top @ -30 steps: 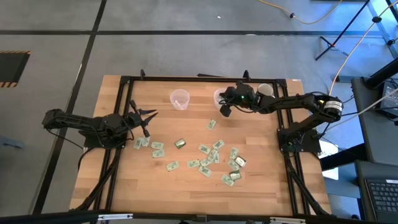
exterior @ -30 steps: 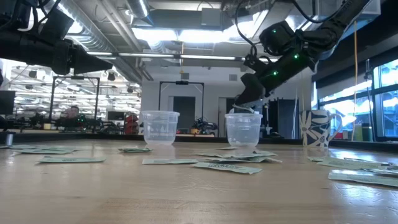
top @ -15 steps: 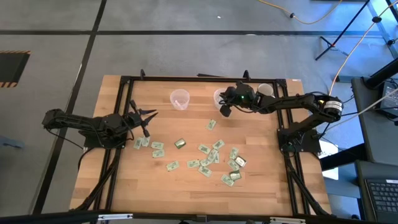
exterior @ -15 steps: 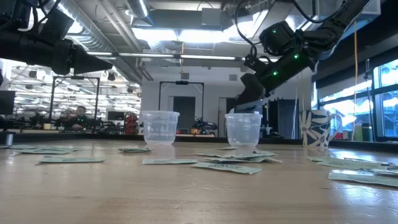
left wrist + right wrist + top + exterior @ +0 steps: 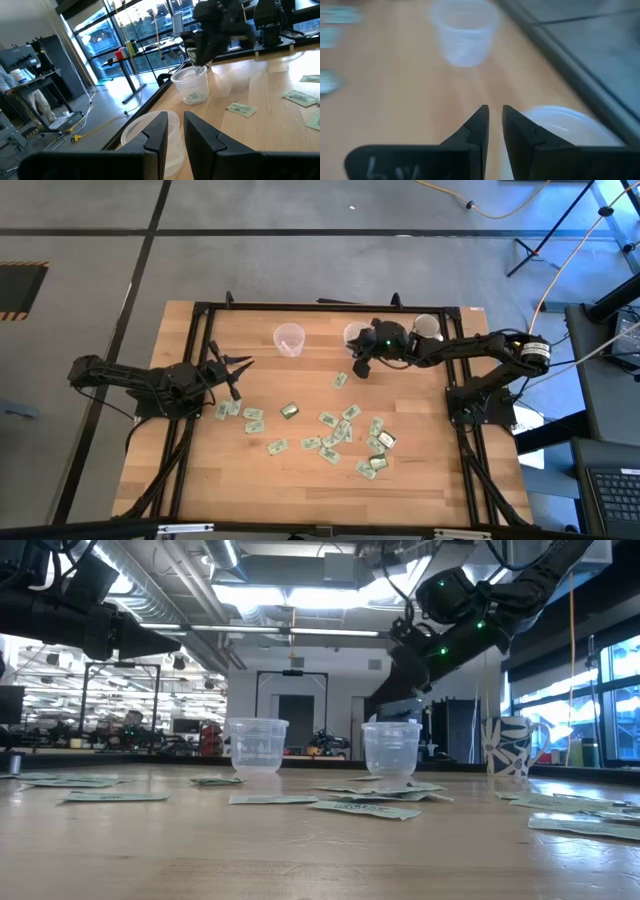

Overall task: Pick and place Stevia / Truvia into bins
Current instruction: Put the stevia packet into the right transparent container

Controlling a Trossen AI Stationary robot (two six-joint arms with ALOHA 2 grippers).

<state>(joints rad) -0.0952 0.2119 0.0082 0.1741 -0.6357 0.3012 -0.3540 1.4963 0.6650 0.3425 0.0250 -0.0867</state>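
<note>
Many pale green and white sachets [image 5: 330, 425] lie flat across the middle of the table. Two clear cups stand upright near the far edge: the left cup [image 5: 289, 338] and the right cup [image 5: 355, 335]. In the left wrist view, the right cup [image 5: 192, 89] holds something pale green. My right gripper [image 5: 360, 367] hangs just beside and above the right cup [image 5: 565, 130], slightly open and empty, pointing toward the left cup [image 5: 465, 30]. My left gripper [image 5: 240, 375] waits by the table's left side, slightly open and empty, facing the left cup [image 5: 152, 132].
A white patterned mug [image 5: 427, 326] stands to the right of the right cup, behind my right arm. A black frame [image 5: 330, 306] runs along the table's far edge and sides. Bare wood lies along the near edge [image 5: 300, 495].
My right gripper has drawn back a little from over the right cup, toward the near edge, and has tipped more level. A pale sachet that showed at that cup's rim under its fingers a second ago no longer shows there.
</note>
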